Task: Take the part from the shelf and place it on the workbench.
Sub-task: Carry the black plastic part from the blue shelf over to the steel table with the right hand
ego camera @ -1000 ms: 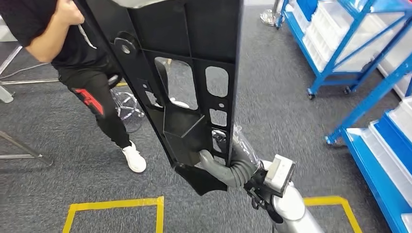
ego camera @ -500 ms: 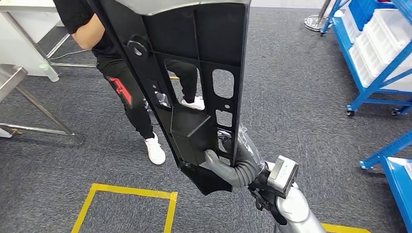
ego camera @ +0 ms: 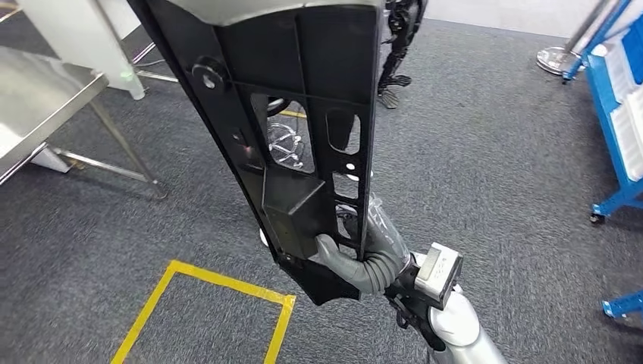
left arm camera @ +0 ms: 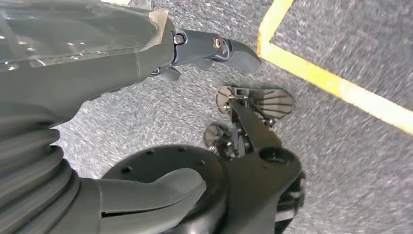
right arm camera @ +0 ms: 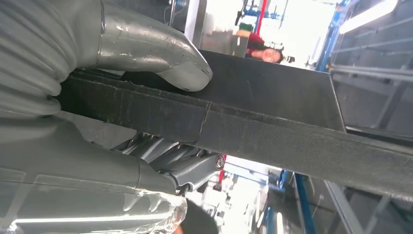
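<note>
Even indoor light, blurred left-wrist floor, blown-out right-wrist background

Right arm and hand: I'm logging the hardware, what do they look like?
The right arm is a smooth silver tube with a pale boxy module and black cables at the wrist. The right hand has a grey ribbed cover, a thick grey thumb and a clear plastic wrap.

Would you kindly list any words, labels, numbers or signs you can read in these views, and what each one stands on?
No text can be read in any view.
The long black plastic part held by the right robot hand: no label or number visible.
The white box on the right wrist: no marking legible.
The yellow tape on the grey carpet: plain lines, no writing.
</note>
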You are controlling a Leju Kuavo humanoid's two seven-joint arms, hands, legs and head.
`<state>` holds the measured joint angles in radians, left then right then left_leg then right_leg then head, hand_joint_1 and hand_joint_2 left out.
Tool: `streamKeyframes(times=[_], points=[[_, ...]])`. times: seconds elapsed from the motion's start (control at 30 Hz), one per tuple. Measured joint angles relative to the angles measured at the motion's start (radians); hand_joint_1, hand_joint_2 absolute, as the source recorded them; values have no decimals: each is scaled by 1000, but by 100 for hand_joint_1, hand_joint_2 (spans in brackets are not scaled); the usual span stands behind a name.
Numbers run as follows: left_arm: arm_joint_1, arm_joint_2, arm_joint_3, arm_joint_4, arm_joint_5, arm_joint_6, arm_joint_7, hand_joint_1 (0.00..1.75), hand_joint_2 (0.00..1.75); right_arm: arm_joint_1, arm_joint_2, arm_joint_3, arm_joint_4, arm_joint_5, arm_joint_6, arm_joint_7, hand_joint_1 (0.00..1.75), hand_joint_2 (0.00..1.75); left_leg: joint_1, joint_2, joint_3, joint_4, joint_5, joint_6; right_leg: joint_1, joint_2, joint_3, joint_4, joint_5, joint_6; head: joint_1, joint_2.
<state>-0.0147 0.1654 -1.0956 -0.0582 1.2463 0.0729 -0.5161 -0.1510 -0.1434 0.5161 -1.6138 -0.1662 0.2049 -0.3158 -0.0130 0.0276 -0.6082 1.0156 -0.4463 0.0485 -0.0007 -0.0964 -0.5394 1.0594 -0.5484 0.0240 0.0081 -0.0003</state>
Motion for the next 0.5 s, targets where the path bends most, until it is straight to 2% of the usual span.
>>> streamKeyframes(times=[0.07, 0.1, 0.13, 0.17, 0.2, 0.23, 0.27, 0.3, 0.33, 0.37, 0.43, 0.47, 0.5], points=[[-4, 0, 0, 0, 0, 1, 0, 0, 175, 1, -1, 0, 0, 1, 0, 0, 175, 175, 7, -27, 6, -8, 6, 7, -4, 69, -53, 108, -43, -2, 2, 0], [-6, 1, 0, 0, 1, 1, 0, 0, 175, 2, -3, 0, 1, 2, 0, 0, 175, 175, 8, -43, 5, -8, 6, 8, -6, 86, -91, 177, -66, -3, 2, 0], [-7, 0, 0, 0, 2, 1, 0, 0, 175, 3, -4, 0, 3, 3, 1, 0, 175, 175, 10, -59, 5, -7, 6, 8, -7, 92, -123, 232, -81, 1, 2, 0], [-6, 0, 0, 0, 4, 1, 0, 0, 175, 3, -5, 0, 5, 4, 1, 0, 175, 175, 12, -76, 5, -7, 6, 8, -10, 94, -141, 254, -80, 8, 2, 0], [-5, -2, 0, 0, 6, 1, 0, 0, 175, 3, -5, 0, 6, 5, 3, 0, 175, 175, 14, -92, 6, -6, 6, 6, -13, 96, -138, 235, -62, 19, 2, 0], [-4, -3, 0, 0, 9, 1, 0, 0, 175, 3, -4, 0, 6, 7, 5, 0, 175, 175, 17, -109, 7, -4, 5, 3, -17, 102, -116, 178, -31, 33, 2, 0], [-4, -4, 0, 0, 12, 1, 1, 0, 175, 2, -4, 0, 6, 8, 8, 0, 175, 175, 20, -124, 7, -2, 4, -2, -24, 122, -85, 104, 2, 46, 3, 0], [-4, -4, 0, 0, 13, 1, 1, 0, 175, 1, -2, 1, 6, 10, 11, 0, 175, 175, 21, -140, 5, 4, 1, -10, -30, 141, -56, 40, 29, 51, 3, 0], [-4, -5, 0, 0, 14, 1, 1, 0, 175, 0, -1, 1, 7, 12, 14, 1, 175, 175, 21, -153, 1, 8, -1, -17, -34, 155, -36, -4, 45, 49, 3, 0], [-3, -6, 0, 0, 14, 1, 1, 0, 175, -1, 1, 1, 8, 13, 16, 1, 175, 175, 20, -164, -3, 10, -1, -25, -35, 162, -27, -23, 50, 42, 3, 0], [2, -10, 0, 0, 12, 0, 2, 0, 175, -9, 8, 2, 9, 15, 19, 2, 175, 175, 23, -178, -9, 8, 2, -36, -34, 143, -24, -26, 54, 23, 3, 0], [5, -13, 0, 0, 11, 0, 2, 0, 175, -15, 13, 2, 10, 16, 19, 3, 175, 175, 22, -160, -13, 13, -1, -41, -35, 133, -23, -27, 55, 16, 3, 0], [6, -16, 0, -1, 11, -1, 2, 0, 175, -21, 19, 1, 10, 16, 20, 5, 175, 175, 21, -129, -23, 33, -13, -45, -37, 121, -22, -29, 56, 8, 1, 0]])
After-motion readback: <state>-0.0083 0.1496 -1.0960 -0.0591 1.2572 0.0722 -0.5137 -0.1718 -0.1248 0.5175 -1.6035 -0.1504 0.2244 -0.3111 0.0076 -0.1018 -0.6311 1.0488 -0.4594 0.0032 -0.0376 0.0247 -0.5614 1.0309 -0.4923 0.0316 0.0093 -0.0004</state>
